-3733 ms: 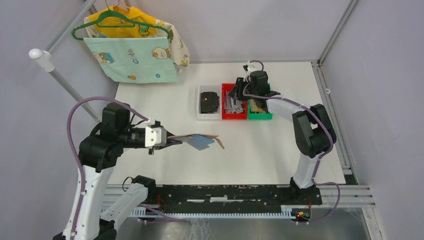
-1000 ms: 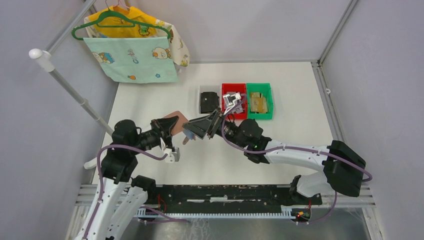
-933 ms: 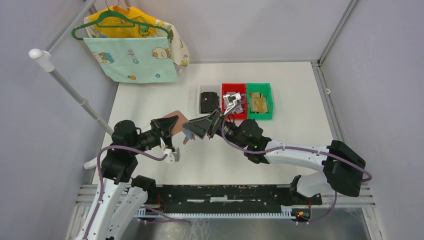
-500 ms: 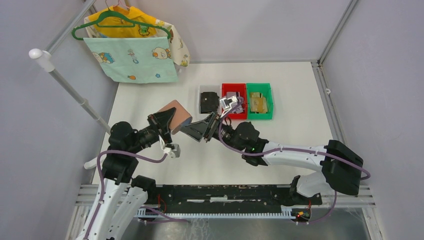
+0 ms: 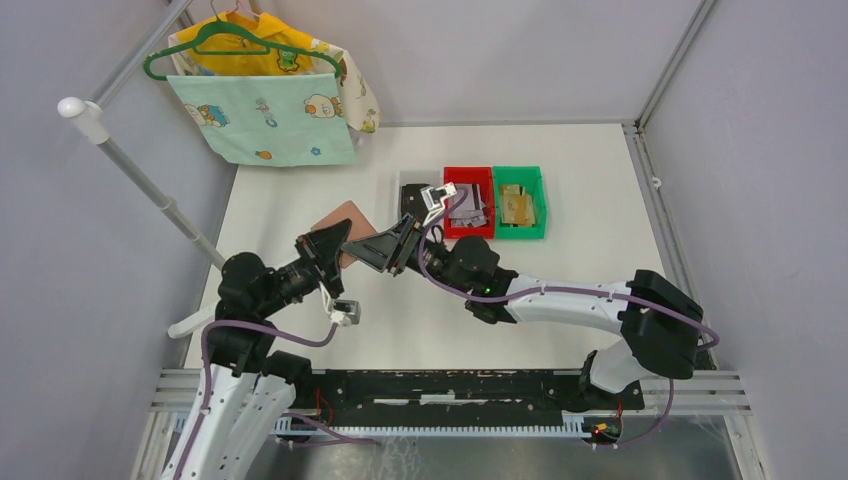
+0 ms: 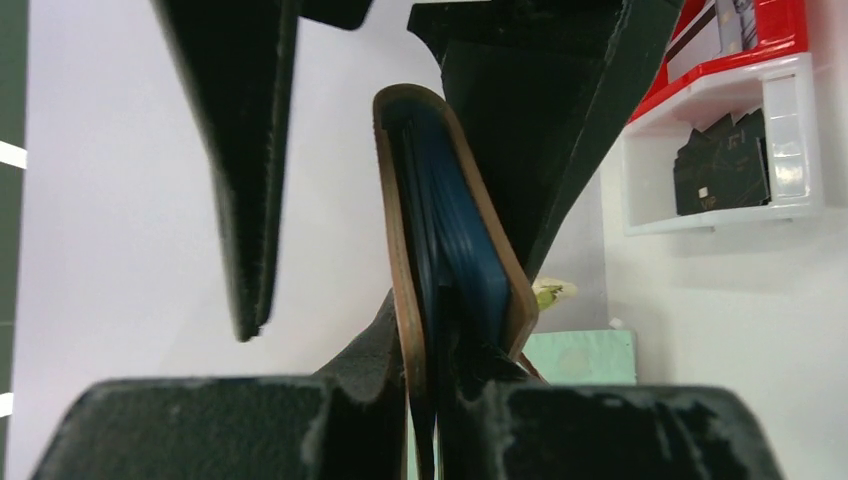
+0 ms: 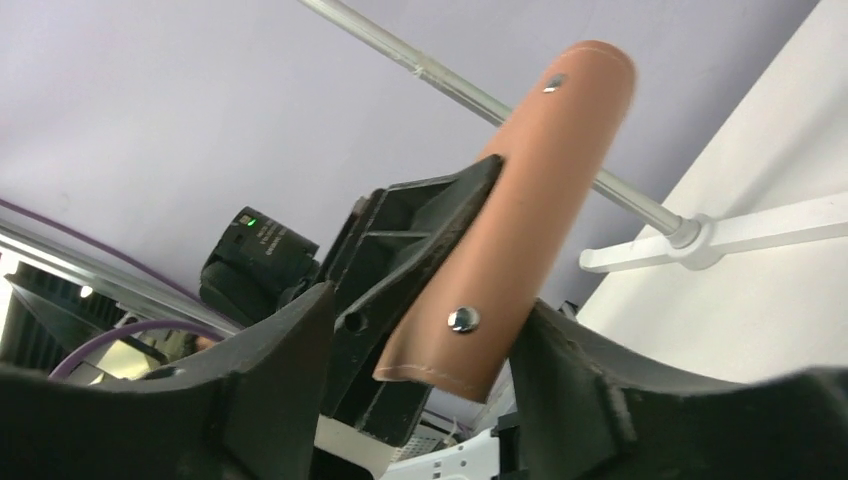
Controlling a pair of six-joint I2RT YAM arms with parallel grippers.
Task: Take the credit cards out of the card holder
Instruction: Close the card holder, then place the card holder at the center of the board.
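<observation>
Table (image 5: pixel 560 290): red tray (image 5: pixel 447 205) at 12 o'clock w/ loose cards (image 5: pixel 467 208). L pincer (image 5: pixel 330 247) clamps card holder (image 5: pixel 336 218) aloft, ~9 o'clock. R pincer (image 5: pixel 388 246), wide, straddles its free end. Risk: R closes on the whole holder, not a card, & yanks it from L's grip.

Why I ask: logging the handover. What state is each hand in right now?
Left hand: closed, holding the card holder.
Right hand: open, its fingers either side of the card holder, not clamped.
</observation>
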